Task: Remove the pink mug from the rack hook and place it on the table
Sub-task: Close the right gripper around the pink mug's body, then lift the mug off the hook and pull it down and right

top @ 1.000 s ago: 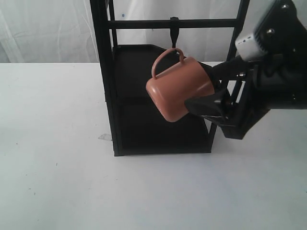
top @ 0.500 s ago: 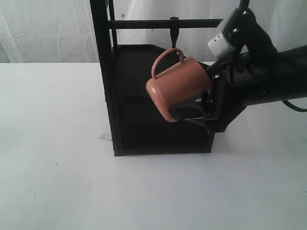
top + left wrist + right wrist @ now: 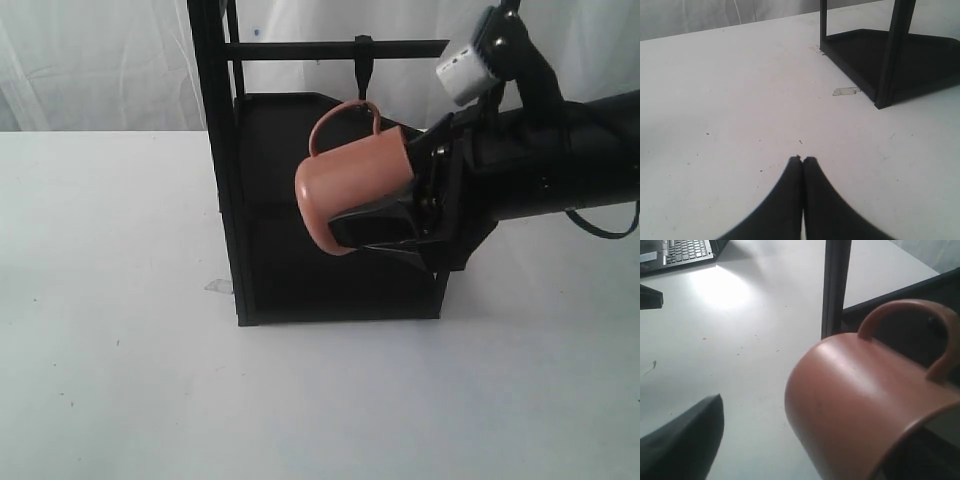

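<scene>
The pink mug hangs tilted from the rack hook by its handle, base toward the left, in front of the black rack. My right gripper reaches in from the right and stands open around the mug's wall: one finger lies under the body, the other is by the rim. In the right wrist view the mug takes up only the right part of the gap of the gripper, and the far finger is apart from it. My left gripper hovers shut and empty over the table.
The rack's lower shelf and post stand close to the mug. A scrap of clear tape lies by the rack's front left foot. A laptop keyboard sits at the table's far end. White table spreads left and in front.
My right arm has swung in from the right and its fingers now straddle the mug. The mug has shifted slightly left on the hook.
</scene>
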Available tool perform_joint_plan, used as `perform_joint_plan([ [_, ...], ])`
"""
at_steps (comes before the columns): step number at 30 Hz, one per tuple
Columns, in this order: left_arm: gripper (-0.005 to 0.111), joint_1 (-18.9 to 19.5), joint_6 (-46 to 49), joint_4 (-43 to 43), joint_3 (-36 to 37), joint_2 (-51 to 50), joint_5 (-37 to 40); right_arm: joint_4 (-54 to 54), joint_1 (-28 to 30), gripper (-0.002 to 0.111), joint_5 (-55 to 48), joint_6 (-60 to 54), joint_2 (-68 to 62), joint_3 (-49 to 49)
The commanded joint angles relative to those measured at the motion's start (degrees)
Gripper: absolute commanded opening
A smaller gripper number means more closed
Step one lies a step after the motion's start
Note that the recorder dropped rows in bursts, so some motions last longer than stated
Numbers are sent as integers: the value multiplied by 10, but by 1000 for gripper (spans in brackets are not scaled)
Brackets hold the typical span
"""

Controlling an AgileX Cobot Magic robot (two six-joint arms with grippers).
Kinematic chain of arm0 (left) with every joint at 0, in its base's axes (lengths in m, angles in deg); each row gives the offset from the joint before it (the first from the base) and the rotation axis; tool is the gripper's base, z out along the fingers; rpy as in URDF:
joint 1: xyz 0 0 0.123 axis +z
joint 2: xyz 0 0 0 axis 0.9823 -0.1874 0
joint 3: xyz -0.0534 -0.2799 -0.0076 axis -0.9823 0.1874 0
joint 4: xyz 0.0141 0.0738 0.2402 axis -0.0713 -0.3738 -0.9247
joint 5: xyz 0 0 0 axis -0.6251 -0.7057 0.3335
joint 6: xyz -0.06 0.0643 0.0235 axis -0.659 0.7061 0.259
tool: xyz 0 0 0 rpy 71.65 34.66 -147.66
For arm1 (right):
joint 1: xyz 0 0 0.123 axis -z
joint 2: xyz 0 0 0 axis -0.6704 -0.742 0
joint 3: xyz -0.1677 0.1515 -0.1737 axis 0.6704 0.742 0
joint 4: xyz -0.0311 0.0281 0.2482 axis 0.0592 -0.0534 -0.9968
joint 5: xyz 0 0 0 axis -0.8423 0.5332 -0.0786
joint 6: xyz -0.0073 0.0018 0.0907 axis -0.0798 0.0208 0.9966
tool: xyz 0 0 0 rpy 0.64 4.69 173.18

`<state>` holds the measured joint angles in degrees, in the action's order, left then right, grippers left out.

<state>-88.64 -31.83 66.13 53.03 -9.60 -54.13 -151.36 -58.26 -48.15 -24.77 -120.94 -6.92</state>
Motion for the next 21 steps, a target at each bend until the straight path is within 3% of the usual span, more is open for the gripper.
perform_joint_plan([
  [1, 0, 2, -4, 1, 3, 3, -1, -9, -17, 75, -8, -6, -3, -1],
  [21, 0, 2, -4, 1, 3, 3, -1, -35, -49, 75, 36, -37, -88, -2],
])
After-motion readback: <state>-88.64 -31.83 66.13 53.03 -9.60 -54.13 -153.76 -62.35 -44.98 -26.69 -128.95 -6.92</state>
